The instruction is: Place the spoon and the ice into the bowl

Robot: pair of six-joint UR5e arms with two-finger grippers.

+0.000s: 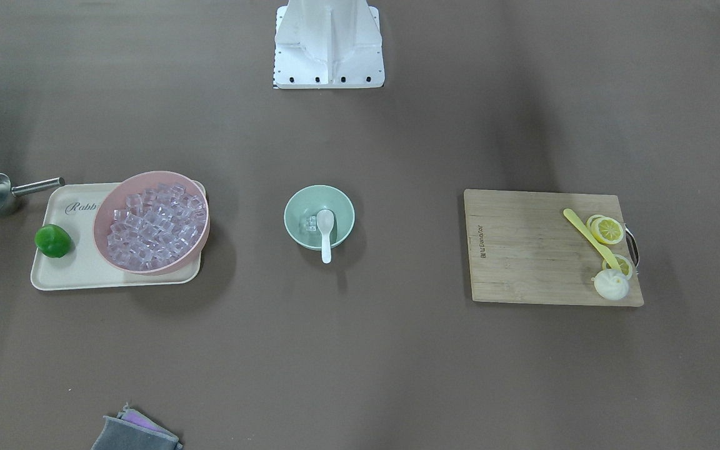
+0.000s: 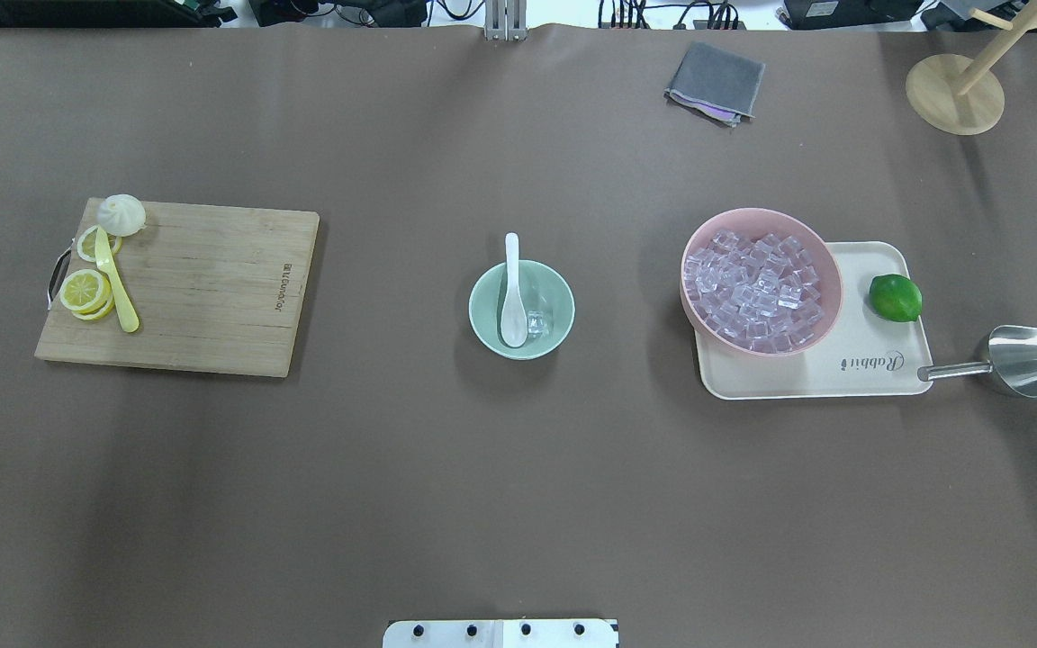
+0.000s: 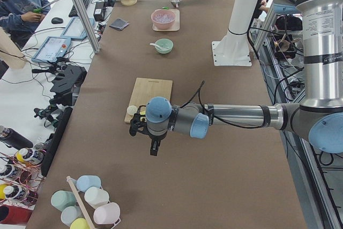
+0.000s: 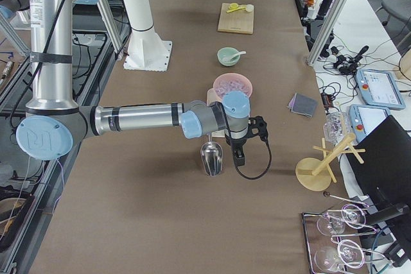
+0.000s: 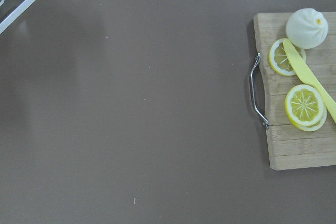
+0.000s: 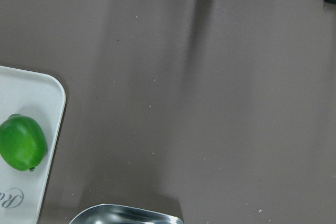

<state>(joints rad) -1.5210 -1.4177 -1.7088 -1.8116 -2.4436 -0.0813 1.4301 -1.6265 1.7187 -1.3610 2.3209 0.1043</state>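
Note:
The mint-green bowl (image 1: 319,216) stands at the table's middle, and it also shows in the overhead view (image 2: 521,309). The white spoon (image 1: 325,232) (image 2: 511,292) lies in it, scoop inside and handle over the rim. An ice cube (image 1: 309,224) (image 2: 536,322) lies in the bowl beside the scoop. My left gripper (image 3: 154,148) shows only in the exterior left view, high beyond the cutting board's end. My right gripper (image 4: 237,155) shows only in the exterior right view, above the metal scoop. I cannot tell whether either is open or shut.
A pink bowl (image 2: 761,282) full of ice cubes sits on a cream tray (image 2: 852,373) with a lime (image 2: 895,298). A metal scoop (image 2: 1018,362) lies beside the tray. The wooden cutting board (image 2: 203,288) holds lemon slices, a yellow knife and a bun. A grey cloth (image 2: 715,81) lies at the far edge.

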